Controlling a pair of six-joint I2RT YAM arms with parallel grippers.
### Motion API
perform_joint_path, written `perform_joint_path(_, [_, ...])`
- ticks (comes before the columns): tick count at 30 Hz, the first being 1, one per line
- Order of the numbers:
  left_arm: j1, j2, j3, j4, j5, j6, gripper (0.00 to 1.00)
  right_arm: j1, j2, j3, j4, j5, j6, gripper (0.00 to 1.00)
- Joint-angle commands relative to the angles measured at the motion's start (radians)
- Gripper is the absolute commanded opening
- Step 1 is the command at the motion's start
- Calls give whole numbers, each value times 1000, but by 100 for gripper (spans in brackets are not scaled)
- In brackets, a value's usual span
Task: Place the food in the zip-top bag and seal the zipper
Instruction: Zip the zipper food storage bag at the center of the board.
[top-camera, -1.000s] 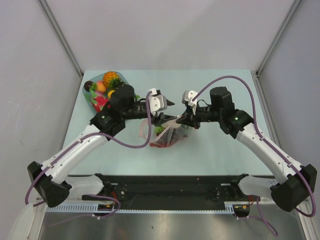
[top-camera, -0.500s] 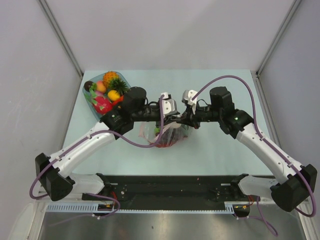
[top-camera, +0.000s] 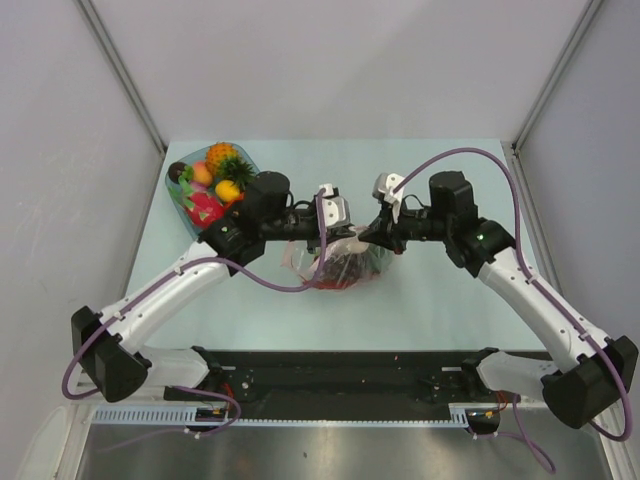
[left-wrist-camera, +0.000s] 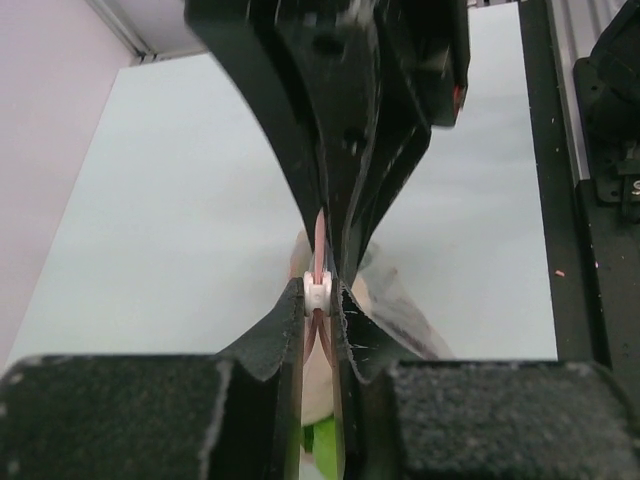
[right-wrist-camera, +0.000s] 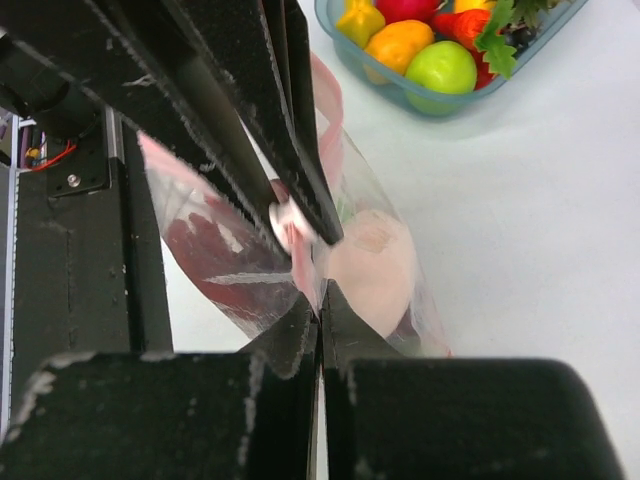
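Entry. Within the last second your left gripper (left-wrist-camera: 318, 300) has come down from a little higher at the bag, where its jaws stood apart. It is now pinched together on the thin pink-red plastic zipper strip (left-wrist-camera: 318, 240), with a small white plastic tab (left-wrist-camera: 317, 290) caught between its fingertips.

Your right gripper (right-wrist-camera: 320, 300) is clamped on the same strip just beside it and has shifted only slightly.

The clear thin plastic zip-top bag (top-camera: 340, 268) hangs from both grips near the middle of the pale tabletop (top-camera: 450, 290). Its bottom hangs clear above the surface, and red, green and pale toy pieces show inside.

The blue-green see-through oval tray (right-wrist-camera: 400, 92) at the far left corner holds plenty of bright plastic toy fruit (right-wrist-camera: 440, 66).

Reading: you have gone from loading to sealing while food is left out. You cannot tell from these views whether the mouth is pressed shut along its width.
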Motion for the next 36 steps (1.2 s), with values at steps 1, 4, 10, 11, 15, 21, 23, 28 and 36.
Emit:
perform_joint_path(1, [66, -27, -22, -101, -19, 34, 13, -45, -68, 39, 76, -41, 30, 0])
perform_joint_path(4, [80, -36, -29, -118, -17, 53, 14, -52, -76, 39, 64, -49, 29, 0])
perform_joint_path(10, [108, -51, -54, -166, -22, 89, 14, -73, -96, 38, 66, -37, 40, 0])
perform_joint_path(11, [112, -53, -63, -170, -28, 99, 14, -81, -97, 38, 69, -32, 46, 0])
perform_joint_path(15, [160, -61, -74, -198, -31, 102, 14, -136, -108, 39, 92, -26, 86, 0])
perform_joint_path(21, [223, -87, -97, -238, -42, 137, 15, -226, -129, 35, 98, -23, 132, 0])
perform_joint_path(23, [237, -93, -108, -253, -43, 152, 15, -249, -142, 33, 95, -20, 132, 0])
perform_joint_path(28, [290, -102, -132, -282, -45, 197, 15, -294, -159, 31, 64, -12, 122, 0])
perform_joint_path(36, [341, -111, -118, -333, -42, 258, 14, -348, -174, 27, 46, -1, 104, 0])
